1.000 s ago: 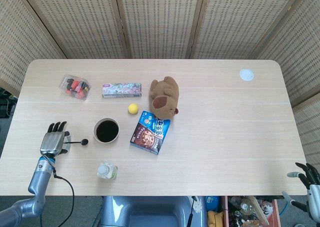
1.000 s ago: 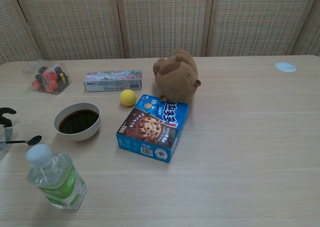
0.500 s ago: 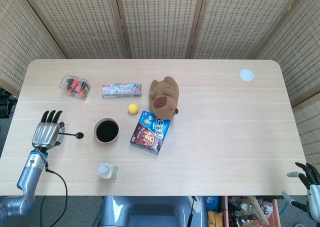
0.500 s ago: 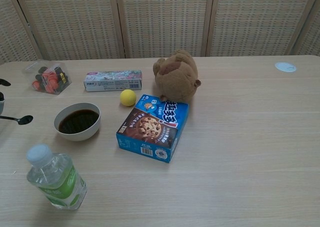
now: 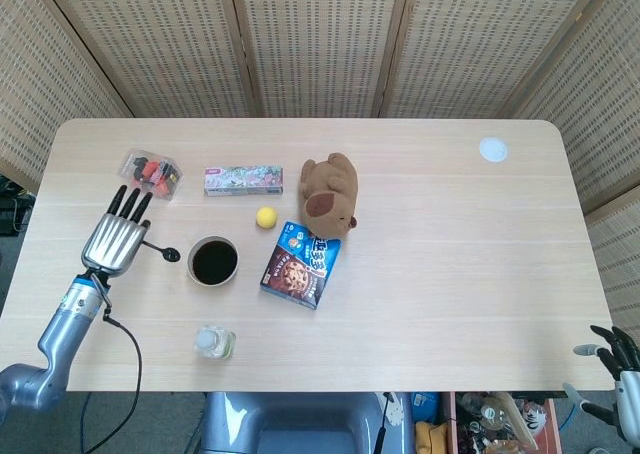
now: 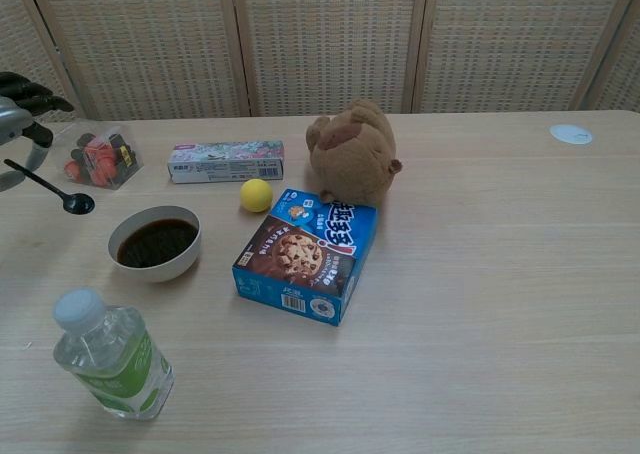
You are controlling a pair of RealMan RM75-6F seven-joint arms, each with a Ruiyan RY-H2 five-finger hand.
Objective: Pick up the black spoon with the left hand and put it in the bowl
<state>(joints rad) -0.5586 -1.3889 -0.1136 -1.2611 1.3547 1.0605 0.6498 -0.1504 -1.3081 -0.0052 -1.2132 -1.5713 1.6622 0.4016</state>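
My left hand (image 5: 119, 239) hovers over the table's left side and holds the black spoon (image 5: 161, 251) by its handle. The spoon's head points right, just left of the bowl's rim. In the chest view the left hand (image 6: 20, 109) is raised at the left edge, and the spoon (image 6: 55, 191) slants down from it, well above the table. The white bowl (image 5: 213, 261) holds a dark liquid, and the bowl (image 6: 156, 243) sits below and right of the spoon's head. My right hand (image 5: 612, 362) hangs off the table's front right corner, fingers spread, holding nothing.
A water bottle (image 5: 215, 343) stands in front of the bowl. A blue cookie box (image 5: 301, 264), a yellow ball (image 5: 265, 217) and a brown plush toy (image 5: 331, 194) lie right of the bowl. Behind it are a flat box (image 5: 243, 180) and a clear snack pack (image 5: 151, 173).
My left hand has lifted the spoon off the table, swung back from the left edge, and carried it up and right toward the bowl. The right hand has not moved.
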